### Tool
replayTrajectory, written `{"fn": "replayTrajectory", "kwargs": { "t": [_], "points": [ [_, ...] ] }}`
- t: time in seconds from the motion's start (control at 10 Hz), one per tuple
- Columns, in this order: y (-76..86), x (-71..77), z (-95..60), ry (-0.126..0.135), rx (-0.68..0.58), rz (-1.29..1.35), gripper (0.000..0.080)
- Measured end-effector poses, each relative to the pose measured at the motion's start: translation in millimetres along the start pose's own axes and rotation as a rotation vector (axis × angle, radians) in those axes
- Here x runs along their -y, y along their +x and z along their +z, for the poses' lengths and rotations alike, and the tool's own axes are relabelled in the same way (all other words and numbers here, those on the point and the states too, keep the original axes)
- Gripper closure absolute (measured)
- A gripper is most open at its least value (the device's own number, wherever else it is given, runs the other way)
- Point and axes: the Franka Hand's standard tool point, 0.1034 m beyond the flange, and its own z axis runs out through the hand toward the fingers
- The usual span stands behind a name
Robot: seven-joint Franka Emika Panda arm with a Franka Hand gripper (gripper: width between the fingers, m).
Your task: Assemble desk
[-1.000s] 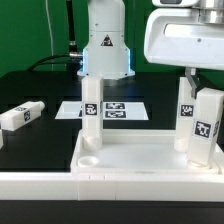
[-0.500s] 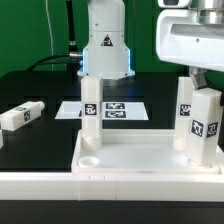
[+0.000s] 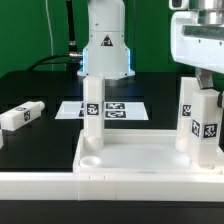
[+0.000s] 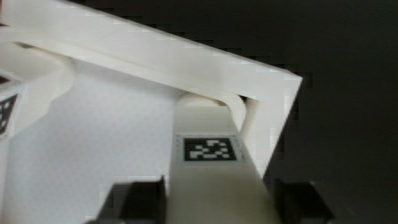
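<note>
The white desk top lies at the front, rim up. One white tagged leg stands in its back corner socket on the exterior view's left, and another leg stands at the back right. In front of that one, a third leg stands upright at the right rim, with my gripper shut on its top. In the wrist view this leg runs between my fingers down toward the desk top's rim. A fourth leg lies loose on the black table at the left.
The marker board lies flat behind the desk top, in front of the arm's base. A low white border wall runs along the front edge. A green backdrop stands behind.
The gripper's white housing has shifted toward the exterior view's right, while the held leg stays at nearly the same spot. The desk top and its two back legs have moved slightly right.
</note>
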Motion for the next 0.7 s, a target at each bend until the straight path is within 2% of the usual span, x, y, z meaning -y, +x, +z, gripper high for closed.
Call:
{"fn": "replayTrajectory", "kwargs": {
  "t": [0.1,0.2,0.3,0.4,0.5,0.7],
  "points": [
    [-0.3,-0.1,0.2,0.000,0.000,0.013,0.0460],
    [-0.4,-0.2,0.6,-0.001,0.000,0.012,0.0460],
    [-0.4,-0.3,0.7,-0.001,0.000,0.001,0.0278],
    [0.0,-1.4,1.1,-0.014,-0.006,-0.052,0.0177],
    [0.5,-1.2,1.0,-0.035,-0.017,-0.122,0.0177],
    [1.8,2.3,0.4,-0.036,-0.029,-0.304,0.0151]
  ]
}}
